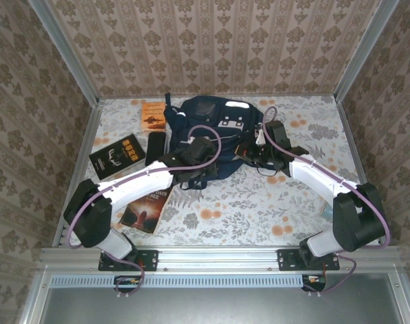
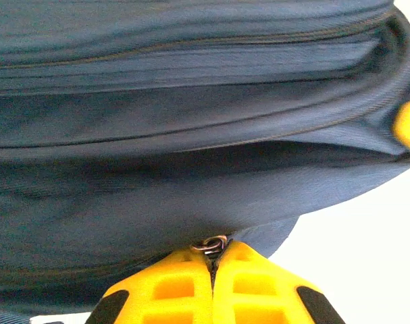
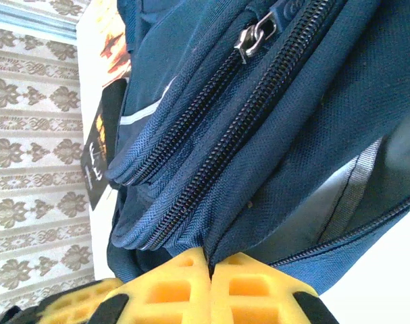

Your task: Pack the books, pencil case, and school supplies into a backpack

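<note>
The left gripper [image 1: 205, 172], in the top view, sits at the near edge of the backpack [image 1: 211, 121], and the right gripper [image 1: 245, 154] at the backpack's right side; how their jaws stand is too small to tell here. The backpack lies flat at the far middle of the floral table [image 1: 259, 202]. Left of it lie the orange book [image 1: 152, 116] by its far corner, the pencil case [image 1: 155, 148] just beside it, and the black book [image 1: 117, 155] further left. The brown book [image 1: 145, 208] lies nearer than the backpack, partly under the left arm.

In the left wrist view, the left gripper [image 2: 213, 262] has its yellow fingers [image 2: 171, 290] pressed together, pinching a metal zipper pull [image 2: 210, 246] at the backpack's [image 2: 191, 135] lower edge.

In the right wrist view, the right gripper [image 3: 210, 262] is clamped narrow on a fold of the backpack [image 3: 272, 135] beside a zipper track. A second zipper pull [image 3: 254, 37] hangs free higher up. Beyond the backpack show the orange book [image 3: 110, 40] and the black book [image 3: 96, 152].
</note>
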Tool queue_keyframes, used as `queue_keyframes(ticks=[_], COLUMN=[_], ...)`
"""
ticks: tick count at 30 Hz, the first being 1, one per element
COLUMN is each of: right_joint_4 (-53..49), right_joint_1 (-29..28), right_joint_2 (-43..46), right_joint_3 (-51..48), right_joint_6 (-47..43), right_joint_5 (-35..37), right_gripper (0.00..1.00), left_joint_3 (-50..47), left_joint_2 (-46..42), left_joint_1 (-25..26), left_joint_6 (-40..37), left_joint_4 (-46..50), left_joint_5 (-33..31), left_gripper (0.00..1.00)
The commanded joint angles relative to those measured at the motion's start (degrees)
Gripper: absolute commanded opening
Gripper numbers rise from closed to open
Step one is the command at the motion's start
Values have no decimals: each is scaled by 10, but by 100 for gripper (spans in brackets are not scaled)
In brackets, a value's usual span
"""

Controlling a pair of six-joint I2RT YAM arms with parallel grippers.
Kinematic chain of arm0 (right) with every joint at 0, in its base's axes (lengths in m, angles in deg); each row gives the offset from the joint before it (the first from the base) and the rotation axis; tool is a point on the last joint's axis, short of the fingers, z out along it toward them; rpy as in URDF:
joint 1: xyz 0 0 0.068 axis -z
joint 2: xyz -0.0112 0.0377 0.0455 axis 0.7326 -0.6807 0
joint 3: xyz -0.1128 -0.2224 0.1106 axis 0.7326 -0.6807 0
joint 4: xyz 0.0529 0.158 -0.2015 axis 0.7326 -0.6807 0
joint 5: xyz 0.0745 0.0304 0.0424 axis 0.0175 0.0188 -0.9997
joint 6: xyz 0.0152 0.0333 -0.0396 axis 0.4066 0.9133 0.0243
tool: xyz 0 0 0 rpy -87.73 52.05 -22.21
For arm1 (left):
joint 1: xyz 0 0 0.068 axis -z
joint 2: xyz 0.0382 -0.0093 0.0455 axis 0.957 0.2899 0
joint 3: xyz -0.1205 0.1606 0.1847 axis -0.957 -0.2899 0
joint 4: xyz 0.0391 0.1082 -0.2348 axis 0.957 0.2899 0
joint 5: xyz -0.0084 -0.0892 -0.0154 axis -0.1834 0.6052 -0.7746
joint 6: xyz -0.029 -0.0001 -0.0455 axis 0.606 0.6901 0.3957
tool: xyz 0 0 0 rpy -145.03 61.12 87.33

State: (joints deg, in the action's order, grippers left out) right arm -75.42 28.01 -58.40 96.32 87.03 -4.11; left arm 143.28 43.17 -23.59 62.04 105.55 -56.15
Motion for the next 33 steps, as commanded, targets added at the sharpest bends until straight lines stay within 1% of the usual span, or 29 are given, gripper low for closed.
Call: queue_keyframes(ticks=[1,4,9,12,16,20,22,25,28,29,32,33], right_joint_4=[-26,-25,-18,-23,-49,-78,-82,-80,-81,-84,-85,-82], right_joint_1=[23,23,24,24,28,45,62,85,102,101,101,102], right_joint_2=[29,24,16,15,18,20,21,13,0,-3,-4,-2], right_joint_3=[5,5,4,4,5,-1,-9,-17,-9,-3,6,3], right_joint_6=[-21,-25,-29,-36,-55,-86,-106,-146,-178,-184,-183,-176], right_joint_5=[48,44,26,29,60,112,133,156,137,127,96,88], right_gripper=[0,0,0,0,0,0,0,0,0,0,0,0], left_joint_3=[-20,-21,-11,-8,-5,-8,-8,6,16,19,40,43], left_joint_2=[-31,-41,-38,-37,-40,-42,-37,-15,9,17,38,41], left_joint_1=[-38,-54,-61,-65,-83,-112,-127,-137,-128,-123,-105,-100], left_joint_6=[-26,-51,-91,-109,-128,-137,-149,-181,-204,-207,-219,-222], left_joint_4=[51,53,61,67,87,95,91,86,62,54,64,67], left_joint_5=[-21,2,34,38,28,30,57,132,195,203,189,180], left_gripper=[0,0,0,0,0,0,0,0,0,0,0,2])
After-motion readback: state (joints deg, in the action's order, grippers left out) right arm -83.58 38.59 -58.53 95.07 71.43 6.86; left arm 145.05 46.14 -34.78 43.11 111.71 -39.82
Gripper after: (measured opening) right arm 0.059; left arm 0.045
